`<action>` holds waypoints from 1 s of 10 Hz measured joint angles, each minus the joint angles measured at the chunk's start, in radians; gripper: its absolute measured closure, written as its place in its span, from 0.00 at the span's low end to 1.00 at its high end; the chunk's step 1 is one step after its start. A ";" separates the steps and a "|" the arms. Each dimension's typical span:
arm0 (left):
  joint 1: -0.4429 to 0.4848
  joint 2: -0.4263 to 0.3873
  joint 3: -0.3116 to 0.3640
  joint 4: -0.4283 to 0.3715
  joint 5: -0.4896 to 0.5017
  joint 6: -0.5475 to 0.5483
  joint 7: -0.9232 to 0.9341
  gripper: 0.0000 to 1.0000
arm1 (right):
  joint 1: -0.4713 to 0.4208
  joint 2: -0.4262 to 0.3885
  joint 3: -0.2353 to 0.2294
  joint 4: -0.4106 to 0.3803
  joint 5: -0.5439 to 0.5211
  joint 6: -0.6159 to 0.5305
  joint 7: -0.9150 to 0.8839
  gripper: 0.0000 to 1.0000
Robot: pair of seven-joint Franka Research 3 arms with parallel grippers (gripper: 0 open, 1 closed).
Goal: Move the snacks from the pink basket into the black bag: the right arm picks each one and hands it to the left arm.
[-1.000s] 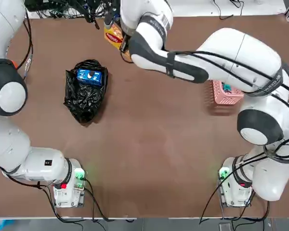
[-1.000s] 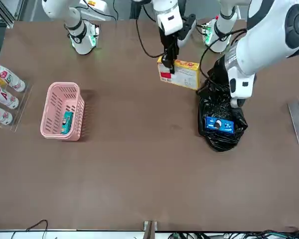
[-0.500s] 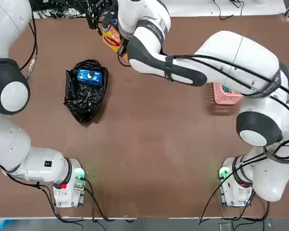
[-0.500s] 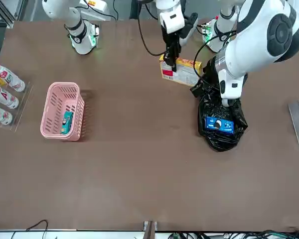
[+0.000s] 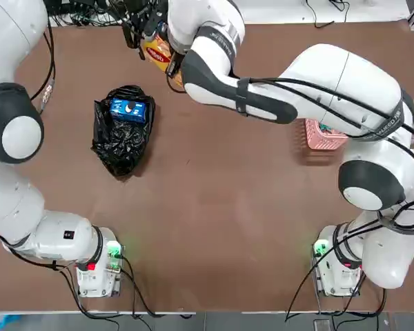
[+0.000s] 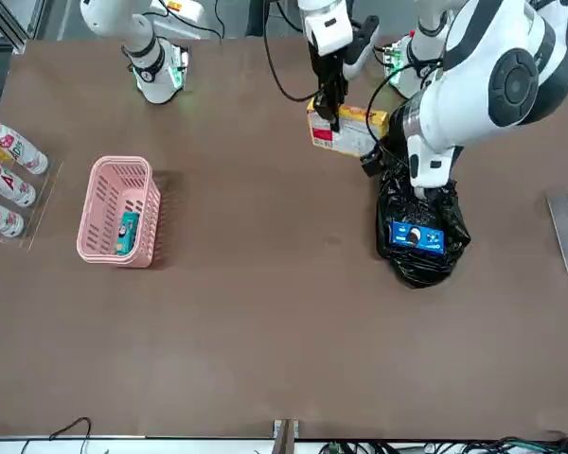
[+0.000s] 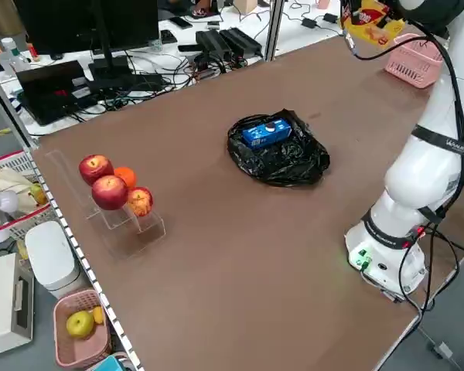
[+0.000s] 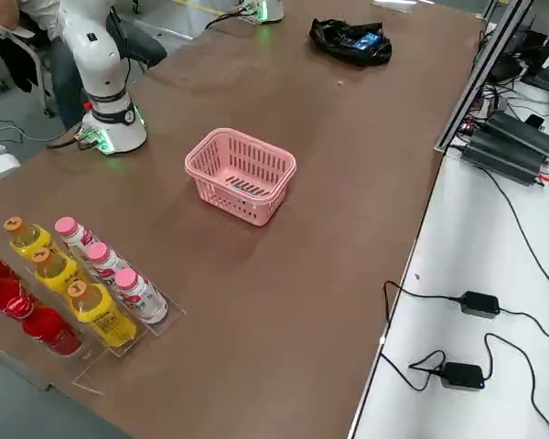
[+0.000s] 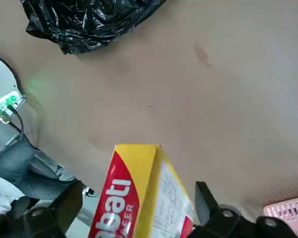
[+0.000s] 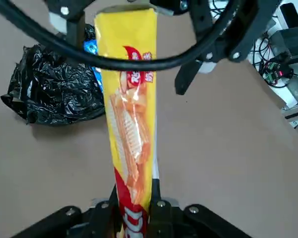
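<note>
My right gripper [image 10: 134, 206] is shut on one end of the yellow snack packet [image 5: 159, 52] [image 6: 346, 130] and holds it in the air over the table's far left part. My left gripper [image 9: 136, 198] stands open around the packet's other end, one finger on each side with a gap showing. The black bag [image 5: 121, 145] [image 6: 412, 203] lies just below and beside them, with the blue snack [image 5: 127, 109] [image 6: 416, 236] on top of it. The pink basket [image 6: 99, 203] [image 8: 242, 174] sits at the robot's right and holds the slim teal snack [image 6: 126, 232].
Bottles [image 6: 5, 175] [image 8: 91, 283] stand in a clear rack beyond the basket. Apples and an orange ball [image 7: 108, 189] sit in a rack past the bag. Cables [image 5: 90, 10] run along the far edge. A seated person [image 8: 18, 27] is behind the right arm's base.
The left gripper has moved slightly and come a little lower around the yellow packet. The right arm has kept the packet almost in place.
</note>
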 joint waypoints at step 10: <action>0.010 0.000 0.004 0.000 -0.034 -0.004 0.003 0.62 | 0.008 0.002 -0.001 0.000 0.000 -0.001 0.016 0.77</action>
